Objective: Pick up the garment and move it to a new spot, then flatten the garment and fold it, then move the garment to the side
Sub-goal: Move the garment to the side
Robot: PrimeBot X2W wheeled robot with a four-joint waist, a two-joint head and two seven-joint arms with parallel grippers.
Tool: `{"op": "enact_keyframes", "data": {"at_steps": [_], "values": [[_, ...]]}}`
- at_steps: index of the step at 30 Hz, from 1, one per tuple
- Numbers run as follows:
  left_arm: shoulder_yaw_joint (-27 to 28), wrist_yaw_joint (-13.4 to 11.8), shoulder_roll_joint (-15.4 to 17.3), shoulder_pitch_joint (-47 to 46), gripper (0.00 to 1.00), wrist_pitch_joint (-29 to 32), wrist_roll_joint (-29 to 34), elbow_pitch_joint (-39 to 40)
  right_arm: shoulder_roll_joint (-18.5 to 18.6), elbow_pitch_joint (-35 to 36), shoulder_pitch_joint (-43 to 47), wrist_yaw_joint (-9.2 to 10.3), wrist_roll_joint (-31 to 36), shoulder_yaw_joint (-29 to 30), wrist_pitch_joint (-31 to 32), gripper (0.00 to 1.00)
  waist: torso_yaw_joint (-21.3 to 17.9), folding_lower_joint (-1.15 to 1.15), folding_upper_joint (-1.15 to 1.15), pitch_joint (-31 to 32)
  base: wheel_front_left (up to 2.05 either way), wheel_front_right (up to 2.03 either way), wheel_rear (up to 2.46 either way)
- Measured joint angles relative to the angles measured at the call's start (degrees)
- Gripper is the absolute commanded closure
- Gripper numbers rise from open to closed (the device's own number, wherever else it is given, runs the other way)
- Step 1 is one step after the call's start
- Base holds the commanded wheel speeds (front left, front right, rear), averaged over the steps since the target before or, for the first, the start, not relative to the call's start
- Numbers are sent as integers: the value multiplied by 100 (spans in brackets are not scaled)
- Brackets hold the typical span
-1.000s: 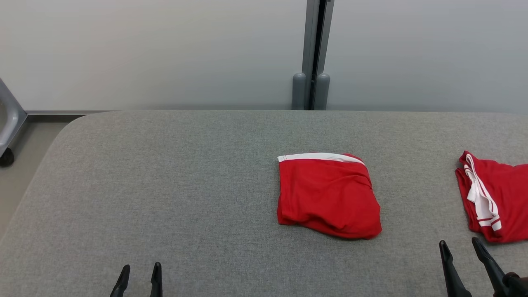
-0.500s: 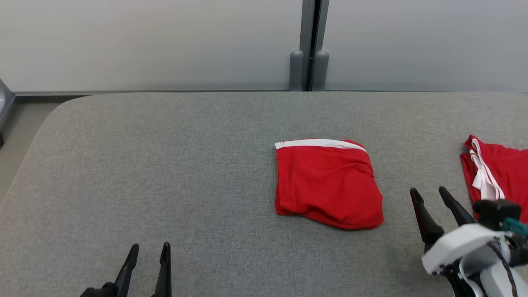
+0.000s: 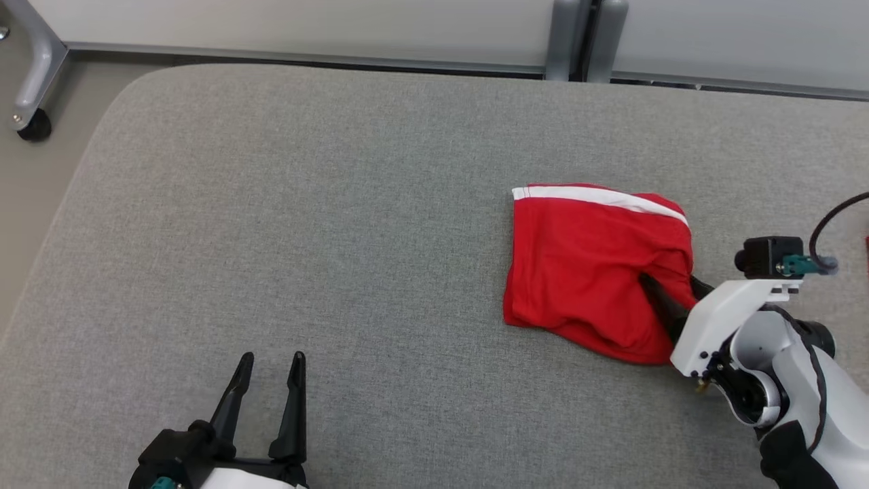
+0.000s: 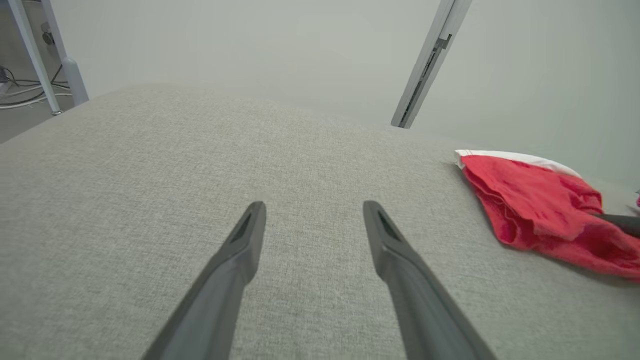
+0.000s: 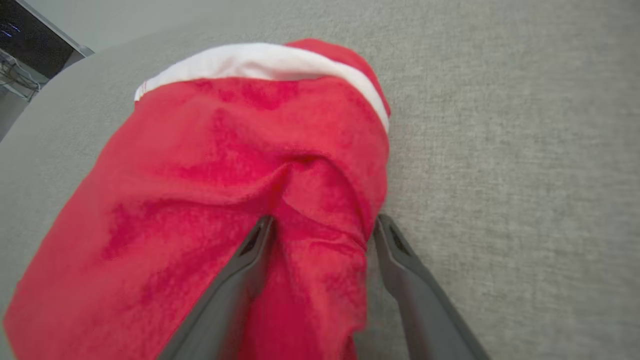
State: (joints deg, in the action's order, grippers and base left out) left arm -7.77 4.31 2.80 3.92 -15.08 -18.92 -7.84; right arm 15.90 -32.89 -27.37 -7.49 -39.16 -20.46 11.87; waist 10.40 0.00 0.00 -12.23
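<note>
Garment [image 3: 590, 272], red with a white band, lies folded on the right half of the table [image 3: 339, 204]. The right gripper [image 5: 324, 220] is spread wide, its fingers [image 5: 240, 270] straddling a fold at the cloth's right edge, unclamped. The left gripper [image 3: 273, 356], wide open and empty, hovers over the table's near edge. A grey post [image 3: 577, 41] stands beyond the table's far edge.

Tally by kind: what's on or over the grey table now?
Red garment with white band: 1
Tools: 2 (left tool, right tool)
Red sliver at head view's right edge: too cut off to count
Total: 3
</note>
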Motion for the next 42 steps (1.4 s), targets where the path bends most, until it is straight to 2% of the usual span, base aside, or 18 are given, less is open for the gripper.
{"op": "enact_keyframes", "data": {"at_steps": [1,2,3,6,8,10,14,15,16,19,21,25,26,28,31,35,38,42], "values": [[1,-20,-2,-2,0,0,-22,13,-34,-42,-53,1,-63,-46,46,0,24,0,0,-57,0,0,0],[10,-44,-1,-3,0,0,-30,30,-78,-68,-117,1,-141,-81,66,61,37,0,0,-113,0,0,0],[33,-63,1,-8,0,0,-34,51,-126,-87,-198,1,-237,-97,83,100,35,0,0,-164,0,0,0],[79,-88,0,-34,0,0,-36,124,-127,27,-370,1,-520,-263,133,100,-98,0,0,-259,0,0,0],[125,-108,-1,-86,0,0,-36,209,103,275,-459,0,-645,-390,176,100,-256,0,0,-308,0,0,0],[154,-123,-1,-130,0,0,-36,294,527,645,-613,-1,-762,-425,291,100,-426,0,0,-373,0,0,0],[153,-92,0,-309,0,0,36,412,1639,1281,-847,-1,-1044,-223,876,100,-765,0,0,-566,0,0,0],[129,-73,-4,-414,0,0,93,443,2143,1408,-922,3,-1133,-18,1285,100,-879,0,0,-718,0,0,0],[129,-73,-4,-414,0,0,93,443,2143,1408,-922,3,-1133,-18,1285,100,-879,0,0,-718,0,0,0],[104,-34,-1,-566,0,0,141,446,2646,1283,-1062,1,-1037,227,1795,100,-1000,0,0,-963,0,0,0],[62,-2,-3,-630,0,0,193,423,2832,992,-1222,0,-913,482,1996,100,-1049,0,0,-1122,0,0,0],[40,19,-2,-691,0,0,223,382,3017,287,-1461,-1,-223,755,2287,100,-1061,0,0,-1388,0,0,0],[47,18,-3,-696,0,0,223,381,3056,129,-1499,-1,25,787,2304,63,-1045,0,0,-1434,0,0,0],[74,14,-2,-703,0,-1,220,388,3142,-148,-1567,-1,500,850,2335,0,-991,0,0,-1497,0,0,0],[129,8,-2,-692,0,-1,221,389,3048,-443,-1600,-1,1000,961,2251,0,-934,0,0,-1523,0,0,0],[216,-35,-2,-586,0,0,216,399,2985,-352,-1458,-1,1595,1032,1653,0,-926,0,0,-1359,0,0,0],[313,-64,-1,-473,0,0,196,425,2778,14,-1233,-2,1660,1222,1027,0,-937,0,0,-1161,0,0,0],[590,-146,0,-263,0,0,115,525,2514,1118,-375,-1,1545,1585,-112,0,-943,0,0,-730,0,0,0]]}}
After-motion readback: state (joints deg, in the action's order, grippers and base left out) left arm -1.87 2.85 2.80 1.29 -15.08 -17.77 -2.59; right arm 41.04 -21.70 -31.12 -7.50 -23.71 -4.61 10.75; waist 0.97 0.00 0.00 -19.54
